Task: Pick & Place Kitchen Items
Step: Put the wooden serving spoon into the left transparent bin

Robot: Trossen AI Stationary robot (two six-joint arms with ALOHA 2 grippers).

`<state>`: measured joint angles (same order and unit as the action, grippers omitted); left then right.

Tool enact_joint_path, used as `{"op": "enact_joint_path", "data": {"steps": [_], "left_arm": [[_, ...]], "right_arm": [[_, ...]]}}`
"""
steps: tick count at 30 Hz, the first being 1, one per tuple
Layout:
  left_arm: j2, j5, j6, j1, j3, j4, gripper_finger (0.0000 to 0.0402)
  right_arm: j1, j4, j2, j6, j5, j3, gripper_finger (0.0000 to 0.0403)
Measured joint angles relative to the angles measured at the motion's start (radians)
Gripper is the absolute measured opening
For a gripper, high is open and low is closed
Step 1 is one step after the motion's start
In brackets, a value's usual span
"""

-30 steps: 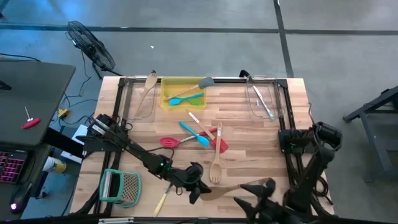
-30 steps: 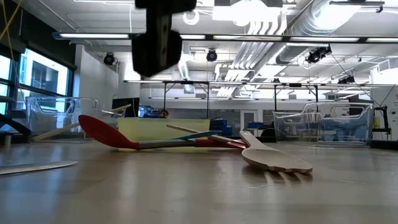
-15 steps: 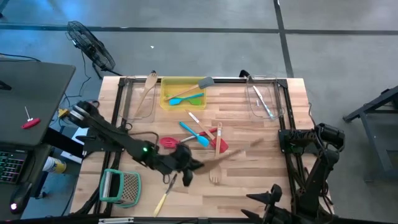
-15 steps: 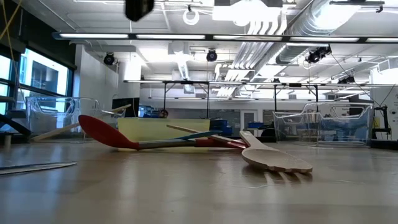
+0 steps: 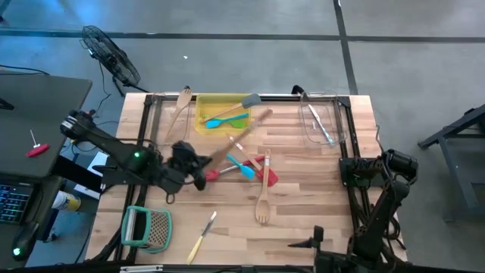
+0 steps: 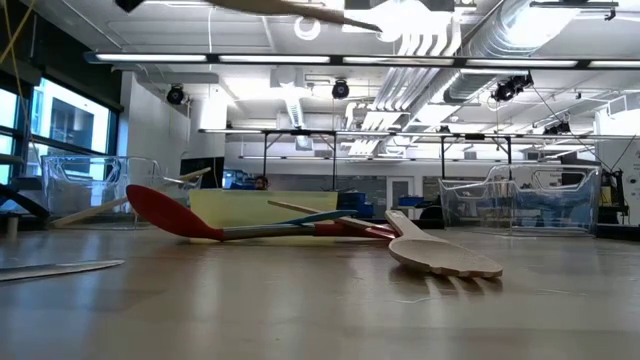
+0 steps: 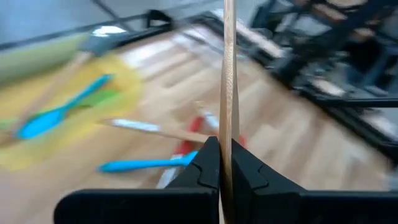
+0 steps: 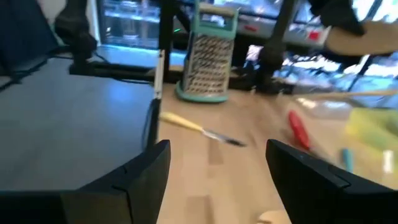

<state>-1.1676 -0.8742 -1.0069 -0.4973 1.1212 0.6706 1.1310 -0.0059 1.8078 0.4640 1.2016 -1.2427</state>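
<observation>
High view: the left gripper sits left of centre in the frame, its fingers pinched on a long wooden utensil that slants up and right toward the yellow tray at the top middle. Just right of the gripper, red and blue spatulas lie crossed on the table, with a wooden fork below them. The right gripper waits at the bottom edge, fingers spread wide. A grater stands at lower left.
</observation>
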Motion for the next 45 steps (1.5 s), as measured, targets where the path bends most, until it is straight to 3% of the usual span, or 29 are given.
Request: {"op": "enact_joint_path", "data": {"steps": [6,19,23,29,36,45], "left_arm": [[0.088,-0.077,-0.073,0.000,-0.001,0.188,0.0000],[0.373,-0.242,-0.049,0.001,0.000,0.457,0.0000],[0.456,-0.248,-0.046,0.001,0.000,0.572,0.0000],[0.527,-0.276,-0.161,0.001,-0.016,0.790,0.0000],[0.567,-0.289,-0.223,0.001,-0.071,0.903,0.0000],[0.711,-0.265,-0.259,0.000,-0.241,0.900,0.0000]], "right_arm": [[-0.017,0.013,0.000,0.015,-0.061,0.000,0.0257],[-0.125,0.077,0.000,0.063,-0.181,0.000,0.0257],[-0.169,0.151,0.000,0.067,-0.222,0.000,0.0257],[-0.223,0.199,0.000,0.068,-0.242,0.000,0.0257],[-0.268,0.205,0.000,0.090,-0.261,0.000,0.0257],[-0.352,0.203,0.000,0.034,-0.296,0.000,0.0257]]}}
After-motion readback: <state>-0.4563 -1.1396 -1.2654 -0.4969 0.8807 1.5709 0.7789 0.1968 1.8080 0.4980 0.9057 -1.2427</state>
